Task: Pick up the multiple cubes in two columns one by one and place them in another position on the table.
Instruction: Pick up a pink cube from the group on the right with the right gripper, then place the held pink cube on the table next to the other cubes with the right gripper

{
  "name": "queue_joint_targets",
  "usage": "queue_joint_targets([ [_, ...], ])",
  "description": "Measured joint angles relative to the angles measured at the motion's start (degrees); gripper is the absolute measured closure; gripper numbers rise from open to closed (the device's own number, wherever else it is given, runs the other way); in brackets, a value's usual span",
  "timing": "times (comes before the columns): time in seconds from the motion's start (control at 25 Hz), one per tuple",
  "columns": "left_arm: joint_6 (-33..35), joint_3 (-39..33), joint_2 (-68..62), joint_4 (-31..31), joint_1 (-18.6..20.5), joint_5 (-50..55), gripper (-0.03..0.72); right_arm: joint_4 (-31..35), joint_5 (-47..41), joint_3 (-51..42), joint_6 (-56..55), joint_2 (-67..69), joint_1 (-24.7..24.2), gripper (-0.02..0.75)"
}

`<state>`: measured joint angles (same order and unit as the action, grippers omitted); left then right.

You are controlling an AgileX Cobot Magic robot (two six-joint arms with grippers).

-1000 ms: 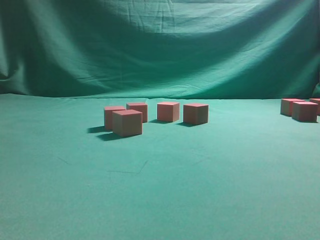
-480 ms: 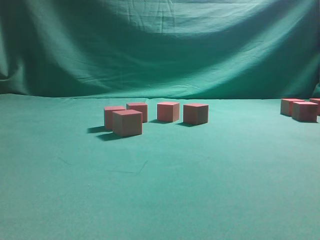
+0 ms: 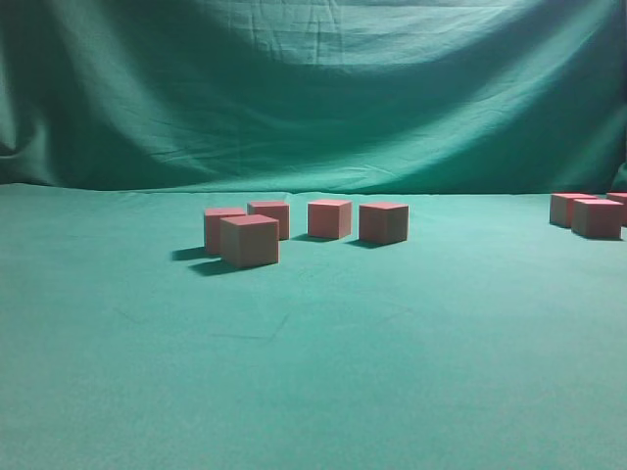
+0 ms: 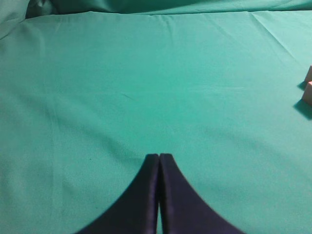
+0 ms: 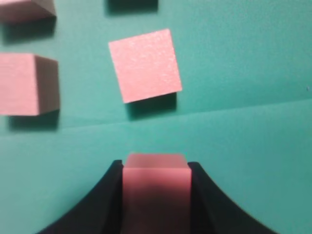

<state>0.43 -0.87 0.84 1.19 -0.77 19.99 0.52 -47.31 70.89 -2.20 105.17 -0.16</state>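
Right gripper (image 5: pixel 156 168) clamps a reddish-pink solid cube (image 5: pixel 155 180).
You'll see its fingers touching both sides above the green cloth table (image 5: pixel 253 63); left gripper (image 4: pixel 159 157) fingers pressed together, empty.

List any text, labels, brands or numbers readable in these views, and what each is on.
None. The cubes are plain and unmarked in all three views, and the table cloth and backdrop carry no writing.
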Motion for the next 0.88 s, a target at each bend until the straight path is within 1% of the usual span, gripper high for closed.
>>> queue_joint_targets([
  [0.12, 0.0, 0.0, 0.0, 0.0, 0.0, 0.0, 0.688, 2.6, -6.94, 1.69, 0.0, -3.18, 0.31, 0.477],
  [0.2, 0.0, 0.0, 0.0, 0.0, 0.0, 0.0, 0.688, 3.51, -9.55, 1.83, 0.0, -5.86, 1.47, 0.477],
  [0.32, 0.0, 0.0, 0.0, 0.0, 0.0, 0.0, 0.688, 4.39, -10.81, 1.93, 0.84, -10.02, 5.69, 0.477],
  [0.44, 0.0, 0.0, 0.0, 0.0, 0.0, 0.0, 0.688, 5.66, -11.06, 1.93, 2.14, -13.97, 13.14, 0.477],
  [0.52, 0.0, 0.0, 0.0, 0.0, 0.0, 0.0, 0.688, 6.02, -11.14, 1.93, 2.51, -15.37, 19.09, 0.477],
  [0.8, 0.0, 0.0, 0.0, 0.0, 0.0, 0.0, 0.688, 6.51, -10.07, 1.95, 2.89, -14.69, 39.06, 0.477],
  [0.88, 0.0, 0.0, 0.0, 0.0, 0.0, 0.0, 0.688, 6.51, -8.65, 1.95, 2.89, -13.53, 42.95, 0.477],
])
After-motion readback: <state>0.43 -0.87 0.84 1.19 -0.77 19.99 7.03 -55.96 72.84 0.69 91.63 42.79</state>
